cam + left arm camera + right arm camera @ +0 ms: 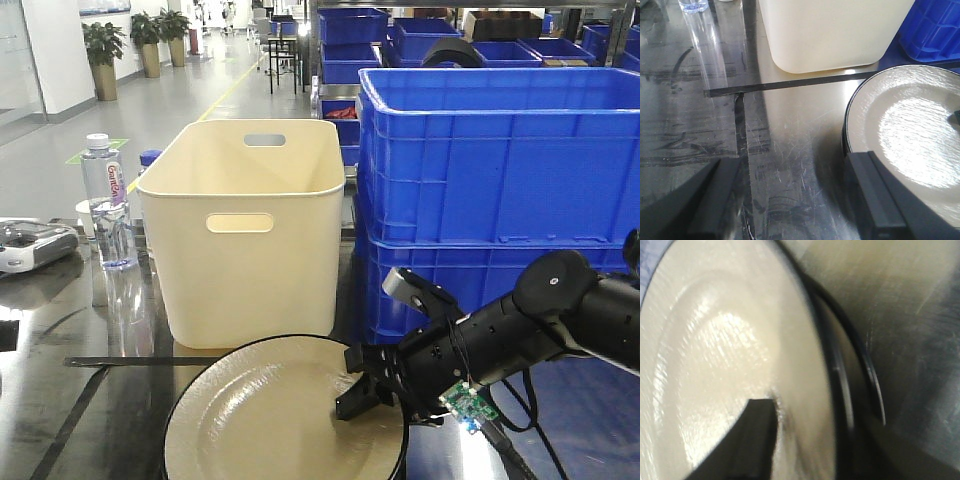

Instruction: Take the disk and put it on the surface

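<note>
A cream plate (270,420) with a black rim is held tilted by the right claw over the dark, glossy bench (80,400), just in front of a cream plastic tub (250,225) that is standing on the same mirror-like top. The right arm is reaching in from the right edge of the front view, its black right claw (362,385) sitting over the plate's right rim; one dark finger (747,440) is lying across the plate's inner face in the right wrist view, and though that view is blurred, the claw is clamped on the rim. A small green circuit board (467,405) is hanging under the arm's wrist.

In the left wrist view the left claw (790,200) is hanging above the bench with its two dark fingers (880,200) standing wide apart, gripping nothing, the plate's left rim lying just beside the nearer finger. A strip of black tape (790,84) is running across the bench between the tub and the plate, with a second strip meeting it at a right angle.

A clear water bottle (108,205) is standing to the left of the tub, apart from it. Stacked blue crates (500,200) are rising behind the right arm, close against the tub's right side.
</note>
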{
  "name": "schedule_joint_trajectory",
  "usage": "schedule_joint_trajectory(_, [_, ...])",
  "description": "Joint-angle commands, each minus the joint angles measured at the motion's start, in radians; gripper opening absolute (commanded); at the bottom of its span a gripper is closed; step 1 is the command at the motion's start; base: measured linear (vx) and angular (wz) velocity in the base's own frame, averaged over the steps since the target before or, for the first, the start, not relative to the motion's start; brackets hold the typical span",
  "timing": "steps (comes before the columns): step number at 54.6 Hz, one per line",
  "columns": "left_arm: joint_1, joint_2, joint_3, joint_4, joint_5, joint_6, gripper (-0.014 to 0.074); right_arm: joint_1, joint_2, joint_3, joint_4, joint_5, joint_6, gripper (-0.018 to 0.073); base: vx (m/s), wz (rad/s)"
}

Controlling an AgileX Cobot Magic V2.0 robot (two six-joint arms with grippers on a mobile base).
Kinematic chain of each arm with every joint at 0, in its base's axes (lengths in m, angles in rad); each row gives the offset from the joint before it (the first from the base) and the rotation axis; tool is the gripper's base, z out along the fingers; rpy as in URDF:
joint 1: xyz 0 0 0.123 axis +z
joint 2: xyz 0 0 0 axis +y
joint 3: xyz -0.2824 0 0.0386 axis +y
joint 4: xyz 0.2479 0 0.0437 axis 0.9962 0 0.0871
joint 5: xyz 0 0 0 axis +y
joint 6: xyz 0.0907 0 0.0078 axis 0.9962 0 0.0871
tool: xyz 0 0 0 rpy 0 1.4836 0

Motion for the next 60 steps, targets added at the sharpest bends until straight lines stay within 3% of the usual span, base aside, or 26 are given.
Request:
schedule_joint_trajectory(1, [-0.001,-0.01,-0.028,0.0,-0.07,-0.01,0.0537,-0.007,-0.056,-0.023,-0.05,-0.012,-0.037,0.0476,0.0,0.0])
schedule_joint_trajectory(12, [-0.001,-0.01,-0.028,0.0,-0.07,-0.01,0.0537,-0.007,-0.118,-0.023,-0.091,-0.017,-0.097,0.0591,0.0,0.0])
schedule_joint_trajectory(29, [-0.001,-0.01,-0.028,0.0,-0.07,-0.01,0.0537,-0.007,-0.284,-0.023,-0.251,-0.053,-0.1,0.0582,0.0,0.0])
schedule_joint_trajectory(39, [-0.001,-0.01,-0.028,0.0,-0.074,-0.009,0.0515,-0.007,-0.377,-0.023,-0.27,-0.066,-0.099,0.0578,0.0,0.0])
schedule_joint_trajectory(47, [-0.001,-0.01,-0.028,0.0,-0.081,-0.008,0.0425,-0.007,-0.419,-0.023,-0.27,-0.072,-0.1,0.0524,0.0,0.0])
schedule_joint_trajectory(60, [-0.001,-0.011,-0.028,0.0,-0.072,-0.008,0.016,-0.007,-0.435,-0.023,-0.267,-0.072,-0.1,0.0328,0.0,0.0])
